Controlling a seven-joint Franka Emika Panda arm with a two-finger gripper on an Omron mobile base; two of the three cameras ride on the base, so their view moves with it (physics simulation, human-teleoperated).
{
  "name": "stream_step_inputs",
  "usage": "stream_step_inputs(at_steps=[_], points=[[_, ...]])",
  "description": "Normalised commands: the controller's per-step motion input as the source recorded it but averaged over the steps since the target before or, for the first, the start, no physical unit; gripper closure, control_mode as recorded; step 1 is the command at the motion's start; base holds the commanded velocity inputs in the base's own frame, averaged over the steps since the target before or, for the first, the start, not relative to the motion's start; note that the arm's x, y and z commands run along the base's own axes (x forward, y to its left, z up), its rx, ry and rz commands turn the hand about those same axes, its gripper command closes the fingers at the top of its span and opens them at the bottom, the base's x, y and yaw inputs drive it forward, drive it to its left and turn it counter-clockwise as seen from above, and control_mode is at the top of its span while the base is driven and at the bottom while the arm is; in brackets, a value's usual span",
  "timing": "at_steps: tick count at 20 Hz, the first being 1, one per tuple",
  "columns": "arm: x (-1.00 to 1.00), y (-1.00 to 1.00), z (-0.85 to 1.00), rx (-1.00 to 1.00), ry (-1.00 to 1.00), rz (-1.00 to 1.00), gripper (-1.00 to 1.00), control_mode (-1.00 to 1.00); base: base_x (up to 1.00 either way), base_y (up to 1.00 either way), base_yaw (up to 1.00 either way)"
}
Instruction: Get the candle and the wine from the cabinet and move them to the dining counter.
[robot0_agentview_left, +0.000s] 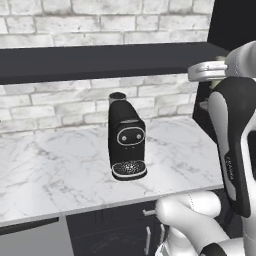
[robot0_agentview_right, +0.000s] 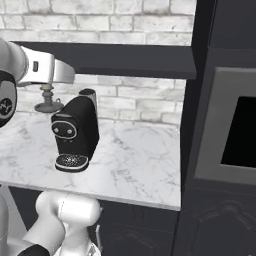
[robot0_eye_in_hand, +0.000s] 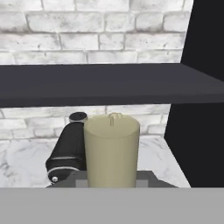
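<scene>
The candle (robot0_eye_in_hand: 111, 151) fills the middle of the hand view, a pale beige-olive cylinder with a small wick, standing upright right in front of the camera. In the right base view its dark grey holder (robot0_agentview_right: 48, 102) hangs in the air under the white hand, above the worktop and left of the coffee machine. My gripper (robot0_agentview_right: 46, 86) is shut on the candle. The cabinet (robot0_agentview_left: 100, 60) is the dark charcoal flat shelf across the brick wall, just below hand height. The wine and the dining counter are out of view.
A black coffee machine (robot0_agentview_left: 127, 137) stands on the marble worktop (robot0_agentview_left: 50, 165) below the shelf. A tall dark unit with a built-in oven (robot0_agentview_right: 225, 125) closes off the right side. Dark drawers with handles sit under the worktop's front edge.
</scene>
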Motion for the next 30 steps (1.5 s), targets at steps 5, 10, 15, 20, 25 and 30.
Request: stream_step_inputs(at_steps=[5,10,15,20,25,30], points=[[0.0,0.0,0.0,0.0,0.0,0.0,1.0,1.0,-1.0,0.0,-0.22],[0.0,0.0,0.0,0.0,0.0,0.0,1.0,1.0,-1.0,0.0,-0.38],[0.0,0.0,0.0,0.0,0.0,0.0,1.0,1.0,-1.0,0.0,-0.44],[0.0,0.0,0.0,0.0,0.0,0.0,1.0,1.0,-1.0,0.02,-0.49],[0.0,0.0,0.0,0.0,0.0,0.0,1.0,1.0,-1.0,0.06,-0.5],[0.0,0.0,0.0,0.0,0.0,0.0,1.0,1.0,-1.0,0.07,-0.49]])
